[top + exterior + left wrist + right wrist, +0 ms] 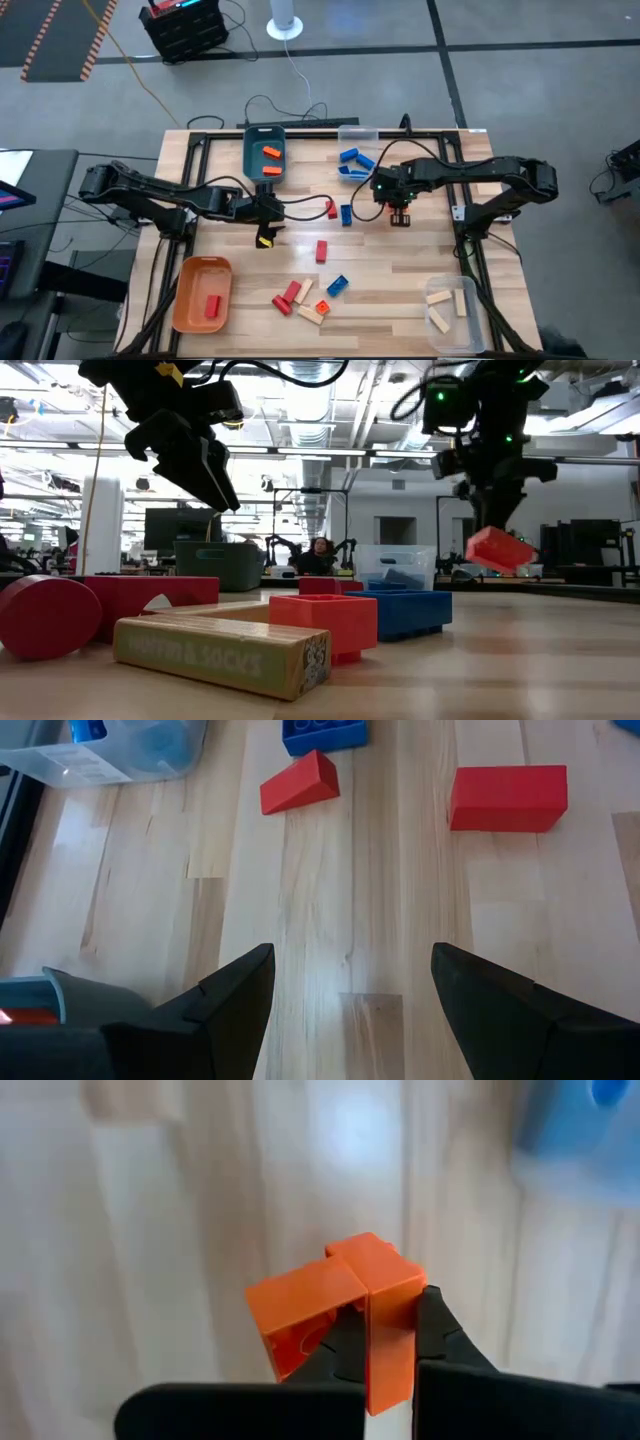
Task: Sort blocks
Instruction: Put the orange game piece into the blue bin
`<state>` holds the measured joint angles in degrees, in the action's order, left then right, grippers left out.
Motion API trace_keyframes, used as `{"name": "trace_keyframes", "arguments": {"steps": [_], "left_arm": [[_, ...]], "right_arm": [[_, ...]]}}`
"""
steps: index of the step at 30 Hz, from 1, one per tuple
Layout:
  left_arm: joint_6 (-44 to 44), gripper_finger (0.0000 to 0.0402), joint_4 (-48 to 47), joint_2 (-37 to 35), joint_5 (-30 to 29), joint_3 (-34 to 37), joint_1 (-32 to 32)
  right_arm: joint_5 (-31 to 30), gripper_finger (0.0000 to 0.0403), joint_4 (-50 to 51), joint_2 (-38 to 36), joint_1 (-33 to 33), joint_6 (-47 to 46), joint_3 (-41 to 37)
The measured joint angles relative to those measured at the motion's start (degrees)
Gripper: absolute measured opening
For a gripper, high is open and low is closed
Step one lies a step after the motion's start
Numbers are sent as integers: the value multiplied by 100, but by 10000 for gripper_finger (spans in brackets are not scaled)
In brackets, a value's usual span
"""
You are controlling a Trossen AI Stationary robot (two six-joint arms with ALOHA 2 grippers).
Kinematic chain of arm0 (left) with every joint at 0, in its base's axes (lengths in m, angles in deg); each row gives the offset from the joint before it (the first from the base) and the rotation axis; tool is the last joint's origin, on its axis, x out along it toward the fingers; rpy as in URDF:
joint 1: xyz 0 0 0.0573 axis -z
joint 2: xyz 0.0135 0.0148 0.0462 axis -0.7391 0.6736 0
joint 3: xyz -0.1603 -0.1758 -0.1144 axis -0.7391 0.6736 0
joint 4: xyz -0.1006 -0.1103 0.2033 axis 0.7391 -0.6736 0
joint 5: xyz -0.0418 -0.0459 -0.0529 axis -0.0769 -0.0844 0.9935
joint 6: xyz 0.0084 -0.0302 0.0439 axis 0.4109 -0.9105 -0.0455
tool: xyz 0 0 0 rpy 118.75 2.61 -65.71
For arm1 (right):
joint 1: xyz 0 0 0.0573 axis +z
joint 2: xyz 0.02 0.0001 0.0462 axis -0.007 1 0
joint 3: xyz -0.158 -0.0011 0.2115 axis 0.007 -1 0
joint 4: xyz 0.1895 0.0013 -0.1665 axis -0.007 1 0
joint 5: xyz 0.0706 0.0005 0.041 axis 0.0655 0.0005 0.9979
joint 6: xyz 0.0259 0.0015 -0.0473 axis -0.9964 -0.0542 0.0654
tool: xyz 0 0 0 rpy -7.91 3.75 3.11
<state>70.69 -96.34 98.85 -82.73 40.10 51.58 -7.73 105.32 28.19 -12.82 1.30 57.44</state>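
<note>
An orange block [330,1295] hangs above the table's middle right, with my right gripper [385,1330] shut on it; the high view shows the gripper [400,216] there too. My left gripper [350,990] hovers open over bare wood left of centre [282,210], touching nothing. Ahead of it lie a red wedge block [300,782], a red block [508,798] and a blue block [322,732]. More red, blue, orange and wooden blocks [312,300] lie flat near the front edge. My right gripper pinches one thin side wall [390,1355] of the orange block between its two fingers. One finger seems to sit in the block's hollow side, the other outside. The fingers point down from above. The block [500,550] hangs tilted below them, clear of the table.
A teal bin [250,160] with orange blocks stands at the far edge, blue blocks [355,163] in a clear bin beside it. An orange bin [190,300] holding a red block is near left. A clear bin [465,325] with wooden blocks is near right.
</note>
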Motion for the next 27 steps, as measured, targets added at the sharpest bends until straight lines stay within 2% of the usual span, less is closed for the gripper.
{"name": "trace_keyframes", "arguments": {"steps": [11,19,24,27], "left_arm": [[-133,263,-174,1,4,0,99],[-262,263,128,0,3,13,322],[-314,263,1249,0,2,602,509],[-373,263,2269,0,-40,1071,534]], "right_arm": [[379,7,-684,0,351,-222,311],[800,7,-1990,41,523,-575,314],[842,7,-2830,130,630,-758,319],[843,8,-3384,288,650,-790,317]]}}
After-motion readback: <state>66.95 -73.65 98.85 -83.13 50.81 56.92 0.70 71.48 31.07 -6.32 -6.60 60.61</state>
